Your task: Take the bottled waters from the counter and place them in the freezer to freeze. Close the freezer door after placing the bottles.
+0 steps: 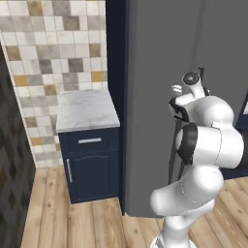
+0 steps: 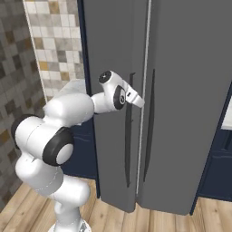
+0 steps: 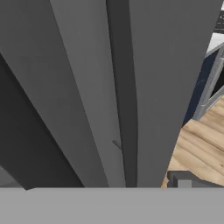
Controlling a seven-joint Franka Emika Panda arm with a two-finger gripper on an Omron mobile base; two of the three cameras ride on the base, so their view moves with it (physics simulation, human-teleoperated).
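Mosaic tile wall [image 1: 58,43] (beige, grey, ochre squares) rises above a light wood-plank floor [image 1: 72,223].

Tall dark grey freezer [image 2: 181,90] stands slightly ajar beside the bare marble counter [image 1: 86,109].

Rendered home kitchen: tall dark grey freezer [image 2: 181,90] right at the hand, navy cabinet with white marble counter [image 1: 86,109] off its side, mosaic-tiled wall [image 1: 53,43], wood-plank floor [image 1: 77,223].

arm [image 1: 208,145]: glossy white rounded segments | joints: dark bands
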